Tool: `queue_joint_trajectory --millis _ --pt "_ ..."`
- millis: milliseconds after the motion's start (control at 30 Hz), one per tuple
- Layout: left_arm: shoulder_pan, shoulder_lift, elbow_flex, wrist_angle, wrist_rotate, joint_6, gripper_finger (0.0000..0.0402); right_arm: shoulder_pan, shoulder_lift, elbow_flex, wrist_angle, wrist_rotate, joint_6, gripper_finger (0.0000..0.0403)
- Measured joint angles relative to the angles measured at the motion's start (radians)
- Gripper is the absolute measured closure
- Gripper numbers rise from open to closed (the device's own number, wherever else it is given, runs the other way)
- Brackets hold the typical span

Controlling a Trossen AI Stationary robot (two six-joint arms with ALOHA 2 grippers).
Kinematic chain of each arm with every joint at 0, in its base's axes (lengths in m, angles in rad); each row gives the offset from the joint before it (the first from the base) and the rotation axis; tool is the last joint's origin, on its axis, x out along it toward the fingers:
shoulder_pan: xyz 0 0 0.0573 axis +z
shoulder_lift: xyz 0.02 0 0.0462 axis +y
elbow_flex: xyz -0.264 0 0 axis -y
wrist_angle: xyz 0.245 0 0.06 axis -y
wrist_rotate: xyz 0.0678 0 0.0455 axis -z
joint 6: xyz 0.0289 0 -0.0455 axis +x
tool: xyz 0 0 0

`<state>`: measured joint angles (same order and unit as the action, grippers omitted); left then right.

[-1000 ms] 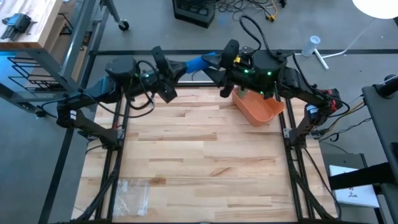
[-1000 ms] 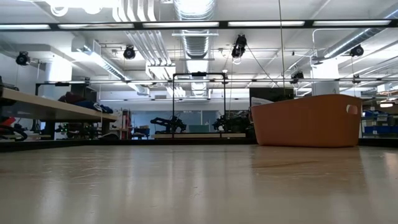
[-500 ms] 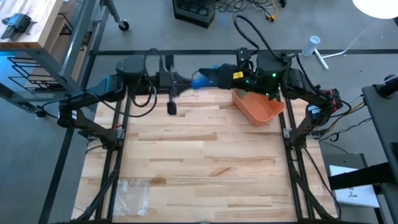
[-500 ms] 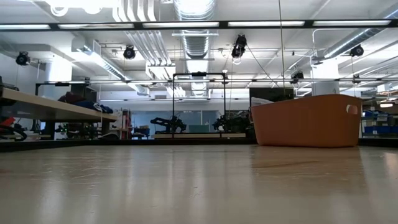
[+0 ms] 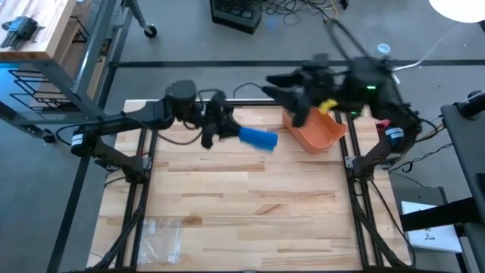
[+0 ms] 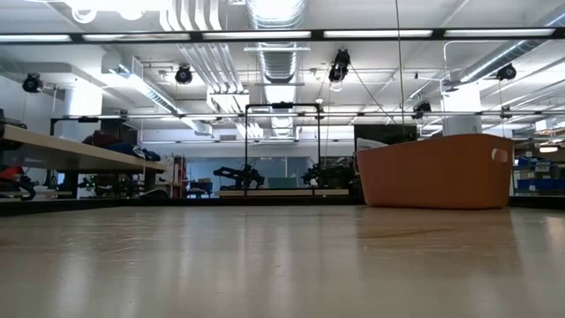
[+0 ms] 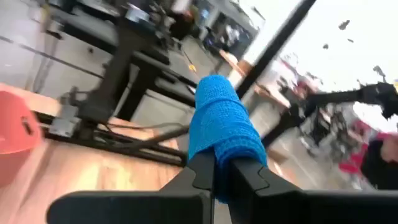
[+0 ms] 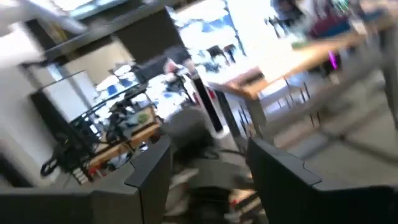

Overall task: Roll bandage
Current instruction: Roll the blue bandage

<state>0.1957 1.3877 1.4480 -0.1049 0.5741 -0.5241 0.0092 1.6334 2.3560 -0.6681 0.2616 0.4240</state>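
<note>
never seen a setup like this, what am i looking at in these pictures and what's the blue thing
This is a robot with two dark arms working at a wooden table. Each arm ends in a two-finger end effector.

One picture looks straight down from above the table. Another sits at table-top height and looks across it into the room. The other two come from cameras on the arms' wrists.

The blue thing is a rolled bandage. The left end effector is shut on it and holds it above the table's far part; the left wrist camera shows it pinched between the fingers.

The right end effector is open and holds nothing. Its arm is raised near the orange bin, which stands at the table's far right. A clear plastic bag lies near the front left corner.
</note>
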Motion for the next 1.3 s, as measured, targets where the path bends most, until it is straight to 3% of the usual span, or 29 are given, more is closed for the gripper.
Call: queue_joint_trajectory --millis 200,300,467,600,767,867,1300 --pt "0.082 -0.03 -0.082 0.283 -0.003 -0.203 0.0393 0.066 -0.075 0.001 -0.079 0.018 -0.187 0.0204" --pt "0.112 -0.027 -0.083 0.397 0.047 -0.242 0.0393 0.09 -0.096 0.0 -0.145 0.011 -0.222 0.0204" --pt "0.122 -0.036 0.018 0.43 0.084 0.068 0.0393 0.095 -0.125 0.001 -0.207 0.03 -0.248 0.0204" --pt "0.121 -0.026 0.158 0.284 0.07 0.305 0.0393 0.096 -0.117 -0.001 -0.205 0.024 -0.269 0.0204" --pt "0.122 0.0 0.361 -0.051 -0.028 0.557 0.0393 0.095 -0.121 0.0 -0.052 0.015 -0.33 0.0204" --pt "0.122 0.024 0.461 -0.185 -0.038 0.676 0.0393 0.096 -0.121 0.001 0.006 -0.017 -0.392 0.0204" --pt "0.122 0.121 0.8 -0.598 -0.041 0.778 0.0393 0.097 -0.029 -0.001 0.095 -0.029 -0.474 0.0204"
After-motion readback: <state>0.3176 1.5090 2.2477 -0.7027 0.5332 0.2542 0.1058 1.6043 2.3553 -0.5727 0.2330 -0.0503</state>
